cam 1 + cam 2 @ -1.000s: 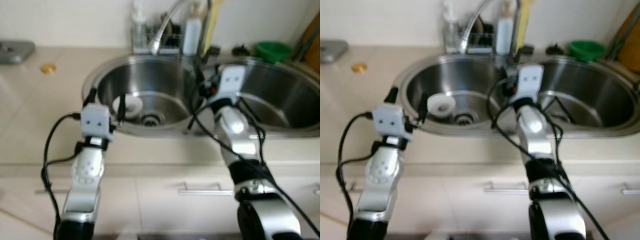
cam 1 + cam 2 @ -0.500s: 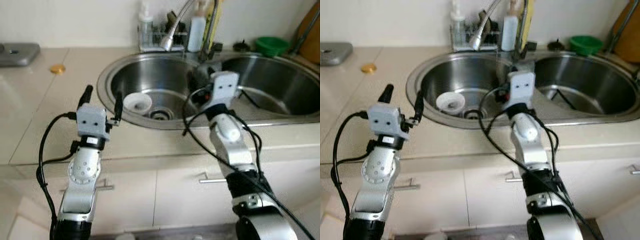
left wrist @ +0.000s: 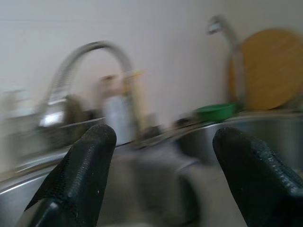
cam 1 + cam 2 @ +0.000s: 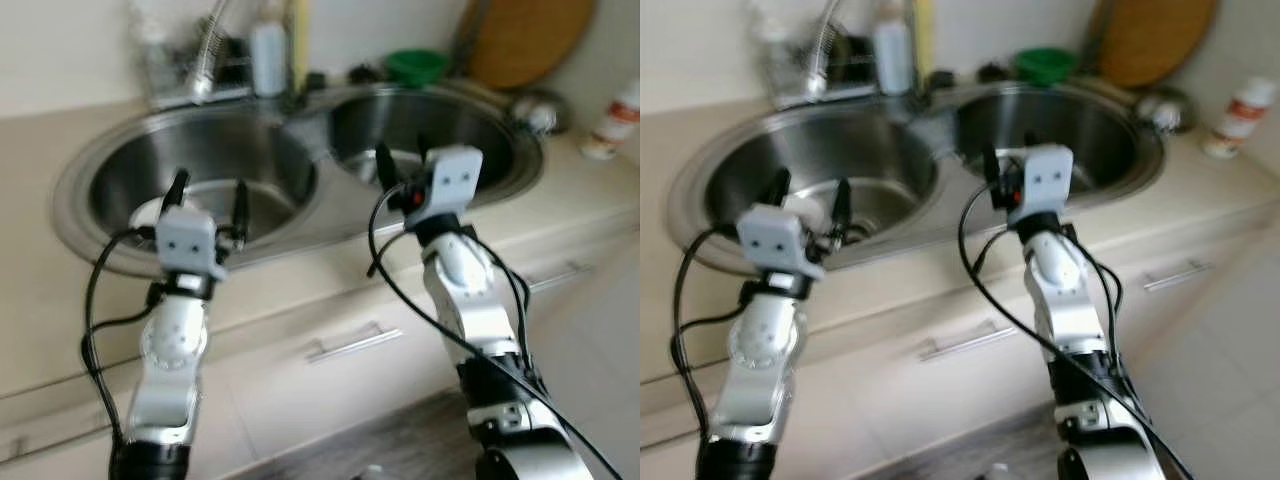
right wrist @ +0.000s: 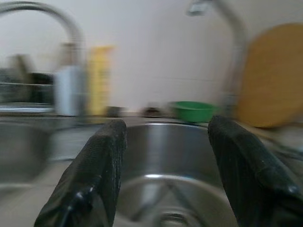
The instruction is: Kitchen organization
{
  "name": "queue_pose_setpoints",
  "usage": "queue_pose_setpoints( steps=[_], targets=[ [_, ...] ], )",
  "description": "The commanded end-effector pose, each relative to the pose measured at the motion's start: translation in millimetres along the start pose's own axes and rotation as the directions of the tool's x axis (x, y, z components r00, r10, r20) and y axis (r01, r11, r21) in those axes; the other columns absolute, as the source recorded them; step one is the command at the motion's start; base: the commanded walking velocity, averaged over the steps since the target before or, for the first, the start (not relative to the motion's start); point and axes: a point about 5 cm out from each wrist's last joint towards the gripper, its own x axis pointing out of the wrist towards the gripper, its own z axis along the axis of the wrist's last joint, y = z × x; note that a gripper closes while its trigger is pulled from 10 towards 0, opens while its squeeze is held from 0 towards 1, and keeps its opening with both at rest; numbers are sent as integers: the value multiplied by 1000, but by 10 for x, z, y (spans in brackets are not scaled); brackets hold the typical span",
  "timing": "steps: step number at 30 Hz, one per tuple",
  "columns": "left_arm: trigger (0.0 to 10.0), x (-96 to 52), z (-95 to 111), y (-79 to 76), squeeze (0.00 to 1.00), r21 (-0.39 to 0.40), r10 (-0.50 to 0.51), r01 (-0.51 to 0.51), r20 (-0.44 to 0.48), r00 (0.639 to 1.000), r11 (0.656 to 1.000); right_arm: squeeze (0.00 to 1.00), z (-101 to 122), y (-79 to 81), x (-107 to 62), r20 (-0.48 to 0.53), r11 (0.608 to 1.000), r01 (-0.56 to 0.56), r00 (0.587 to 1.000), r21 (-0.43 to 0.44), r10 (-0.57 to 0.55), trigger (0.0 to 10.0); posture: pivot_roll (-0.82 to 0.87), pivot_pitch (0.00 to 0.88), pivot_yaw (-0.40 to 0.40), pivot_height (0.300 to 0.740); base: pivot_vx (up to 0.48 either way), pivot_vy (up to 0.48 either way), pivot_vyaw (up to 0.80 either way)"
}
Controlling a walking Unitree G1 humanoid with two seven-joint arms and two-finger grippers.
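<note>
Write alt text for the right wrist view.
The right claw, fingers spread open and empty, points over a steel sink basin. Behind it, blurred, stand a green bowl, a round wooden board and a yellow bottle.

You are facing a pale beige countertop (image 4: 40, 310) that carries a stainless double sink (image 4: 300, 165); the picture is blurred throughout; behind the counter runs a plain off-white wall (image 4: 70, 40), evenly lit; below the counter's front edge you see cream cabinet fronts (image 4: 300, 390) with slim metal bar handles (image 4: 345, 343), another handle (image 4: 1177, 275) further to your right; at the bottom, the floor (image 4: 410, 440) reads as grey-brown in front of the cabinets and turns to light tiles (image 4: 1230, 380) on the right; soft reflections shine off the steel basins.
</note>
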Motion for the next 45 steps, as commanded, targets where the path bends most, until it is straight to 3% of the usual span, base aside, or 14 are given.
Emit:
queue_pose_setpoints(
  steps=[1, 16, 29, 41, 45],
  targets=[
    [10000, -10, 14, 36, 0, 15, 3, -3, 10, 1000, 1000, 0, 71, 40, 5, 32, 1000, -17, 999, 8, 16, 10000, 8, 0, -22, 740, 0, 0, -800],
    [10000, -1, 14, 31, 0, 16, 0, 0, 14, 1000, 1000, 0, 118, 63, -37, 59, 999, -37, 998, 1, 36, 10000, 0, 0, -23, 740, 0, 0, -800],
    [10000, -8, -12, 15, 0, 32, -9, 9, -5, 1000, 999, 0, 62, 8, -38, 16, 1000, 24, 1000, -1, -24, 10000, 0, 0, -25, 740, 0, 0, -800],
    [10000, -19, -28, 5, 0, 28, -15, 16, -15, 1000, 999, 0, 35, -57, -18, -8, 996, 85, 996, 20, -84, 10000, -3, 0, -25, 740, 0, -470, -800],
    [10000, -21, -30, 1, 0, 27, -16, 17, -18, 1000, 999, 0, 19, -49, -16, -19, 996, 91, 996, -21, -92, 10000, -4, 0, -24, 740, 0, -472, -600]
  ],
)
